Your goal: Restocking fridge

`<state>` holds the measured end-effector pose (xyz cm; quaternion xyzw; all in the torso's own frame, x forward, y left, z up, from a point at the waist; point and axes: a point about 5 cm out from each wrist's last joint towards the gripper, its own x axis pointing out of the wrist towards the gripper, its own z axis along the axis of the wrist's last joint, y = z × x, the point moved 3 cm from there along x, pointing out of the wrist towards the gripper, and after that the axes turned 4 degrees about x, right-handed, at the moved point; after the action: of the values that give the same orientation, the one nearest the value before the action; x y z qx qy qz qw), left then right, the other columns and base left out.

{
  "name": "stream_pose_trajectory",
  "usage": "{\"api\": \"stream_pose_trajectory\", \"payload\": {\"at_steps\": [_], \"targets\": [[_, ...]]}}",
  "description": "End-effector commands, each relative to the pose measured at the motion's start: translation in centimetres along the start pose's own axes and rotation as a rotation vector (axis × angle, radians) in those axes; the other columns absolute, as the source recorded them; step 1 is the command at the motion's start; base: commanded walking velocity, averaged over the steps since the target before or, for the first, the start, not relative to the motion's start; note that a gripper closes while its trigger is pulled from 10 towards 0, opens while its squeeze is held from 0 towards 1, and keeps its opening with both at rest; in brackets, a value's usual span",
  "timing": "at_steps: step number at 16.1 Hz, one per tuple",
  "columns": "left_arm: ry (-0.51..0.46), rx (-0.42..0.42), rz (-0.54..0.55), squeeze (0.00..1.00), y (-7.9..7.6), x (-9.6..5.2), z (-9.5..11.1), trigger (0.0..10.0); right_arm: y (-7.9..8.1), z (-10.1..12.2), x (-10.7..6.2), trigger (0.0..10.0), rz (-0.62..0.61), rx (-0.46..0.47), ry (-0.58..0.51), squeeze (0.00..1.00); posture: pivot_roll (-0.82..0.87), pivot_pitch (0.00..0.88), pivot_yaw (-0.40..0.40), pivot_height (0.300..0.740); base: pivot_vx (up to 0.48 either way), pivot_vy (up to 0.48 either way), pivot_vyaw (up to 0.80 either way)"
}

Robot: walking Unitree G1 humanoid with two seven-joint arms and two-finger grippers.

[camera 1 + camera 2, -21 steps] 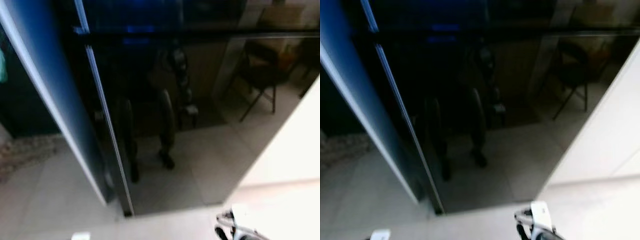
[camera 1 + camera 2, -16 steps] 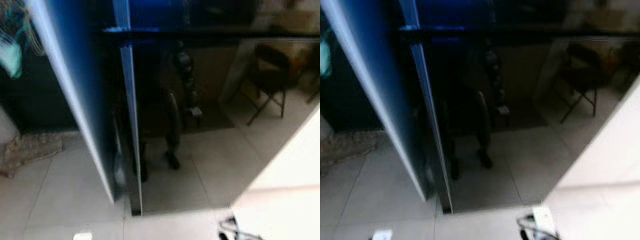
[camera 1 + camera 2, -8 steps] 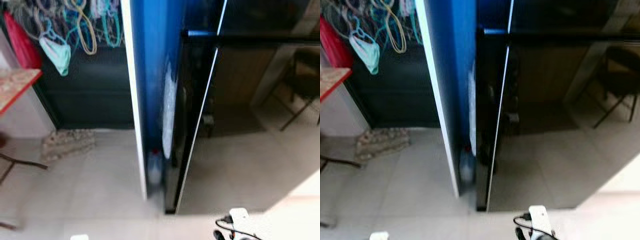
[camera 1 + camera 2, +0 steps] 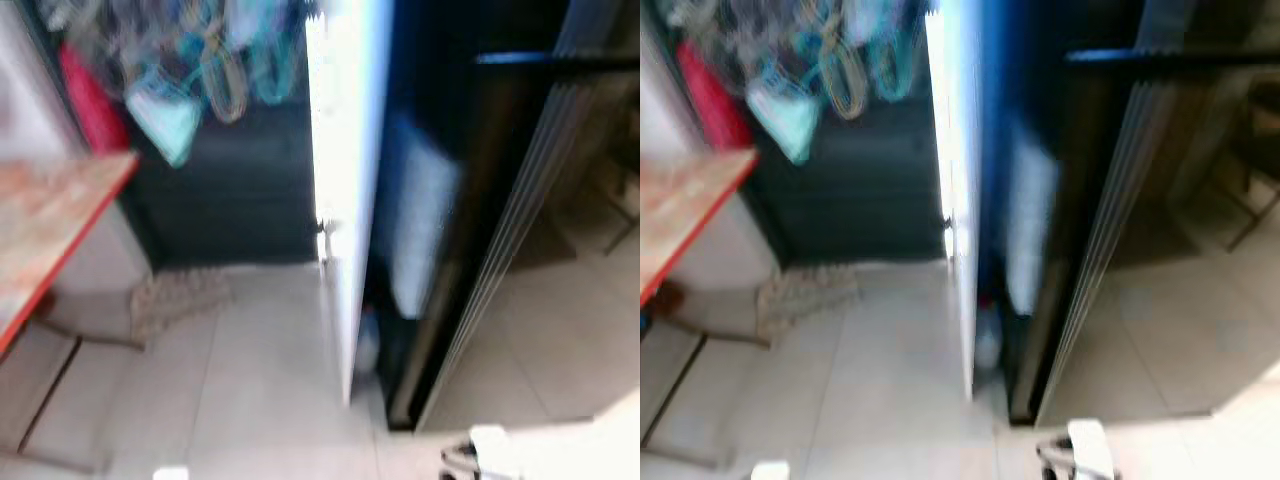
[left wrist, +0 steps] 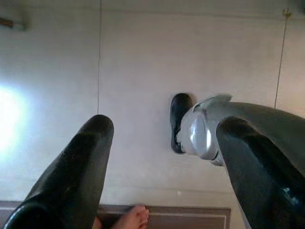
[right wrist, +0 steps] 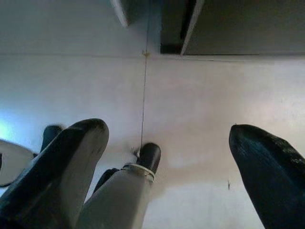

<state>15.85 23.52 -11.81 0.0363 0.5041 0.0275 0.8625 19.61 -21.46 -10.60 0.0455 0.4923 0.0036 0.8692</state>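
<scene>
While the head views are blurred, you can still make out the tall dark glossy fridge (image 4: 520,200) standing ahead and to the right, with a separate white-edged, blue-lit panel (image 4: 345,200) seen nearly edge-on across a gap to its left; the fridge's own door looks shut, and nothing of the shelves inside can be made out. As for restocking, you should judge it as barely begun: no food, bottle or package to load can be seen, and the robot stands on the pale tiled floor (image 4: 890,380) short of the fridge. Your left gripper (image 5: 162,176) hangs pointing down at the tiles, its two black fingers (image 5: 76,162) spread wide and holding nothing, with the robot's own silver leg and black foot (image 5: 180,119) below it. Your right gripper (image 6: 167,171) is the same: fingers (image 6: 62,162) far apart, empty, aimed at the floor, with the fridge's bottom corner (image 6: 176,28) just ahead. To the left sit a red-edged wooden tabletop (image 4: 50,230) and a bunch of coloured hangers (image 4: 200,70) against a dark cabinet. What is left, then, is nearly everything: fetch the goods, open the fridge and place them.
</scene>
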Motion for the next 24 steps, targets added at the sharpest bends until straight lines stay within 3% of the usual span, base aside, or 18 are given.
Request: {"api": "stream_pose_trajectory", "payload": {"at_steps": [1, 9, 21, 24], "targets": [[0.015, 0.012, 0.005, 0.00, 0.3, -0.1, -0.5, 10.0, 0.0, 0.5, 0.0, 10.0, 0.003, -0.002, -0.015, 0.00, 0.05, 0.000, -0.004, 0.740, 0.000, 0.356, 0.00], [0.006, 0.017, 0.014, 0.00, 0.5, 0.0, 0.0, 10.0, 0.2, 1.2, 0.1, 10.0, 0.011, -0.012, -0.030, 0.00, 0.07, 0.000, -0.001, 0.740, 0.000, 0.251, 0.00], [-0.003, 0.010, 0.045, 0.00, 0.3, -0.1, -0.4, 10.0, -0.4, 0.6, -0.1, 10.0, 0.010, -0.012, -0.021, 0.00, 0.08, 0.000, -0.021, 0.740, 0.000, 0.000, 0.78], [-0.036, -0.040, 0.082, 0.00, 0.5, -0.2, -0.5, 10.0, -0.6, 0.1, -0.2, 10.0, 0.007, -0.019, -0.009, 0.00, 0.09, 0.000, -0.024, 0.740, 0.000, 0.000, 0.20]]}}
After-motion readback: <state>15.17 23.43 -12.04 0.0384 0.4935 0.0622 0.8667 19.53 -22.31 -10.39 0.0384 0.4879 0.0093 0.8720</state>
